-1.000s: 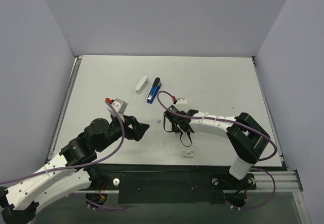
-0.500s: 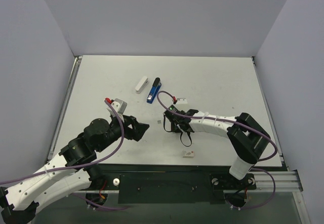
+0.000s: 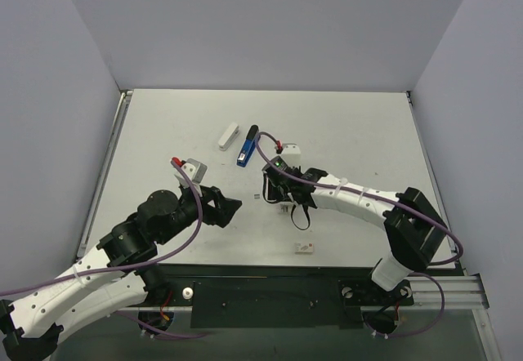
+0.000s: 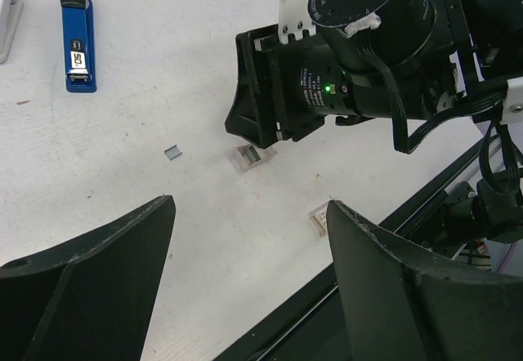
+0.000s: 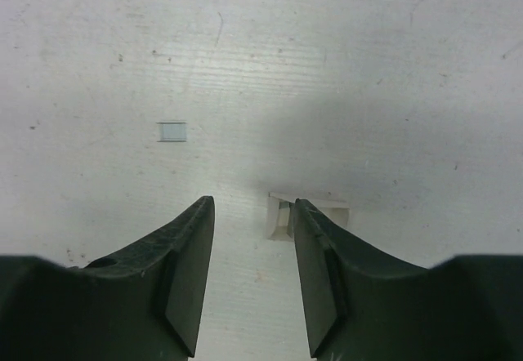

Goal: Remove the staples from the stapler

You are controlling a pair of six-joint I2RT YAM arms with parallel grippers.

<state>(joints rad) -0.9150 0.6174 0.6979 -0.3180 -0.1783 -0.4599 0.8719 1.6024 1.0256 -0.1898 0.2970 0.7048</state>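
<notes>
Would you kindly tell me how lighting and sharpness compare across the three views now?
Top external: even, diffuse light on the table, shadows faint, the blue stapler small but clear. Left wrist: its own fingers are near-featureless black against the bright table; stapler crisp. Right wrist: a soft grey shadow lies around the small clear piece; the staple strip is sharp.

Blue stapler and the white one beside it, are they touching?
Apart. The top view shows bare table between the blue stapler and the white stapler, lying side by side.
</notes>
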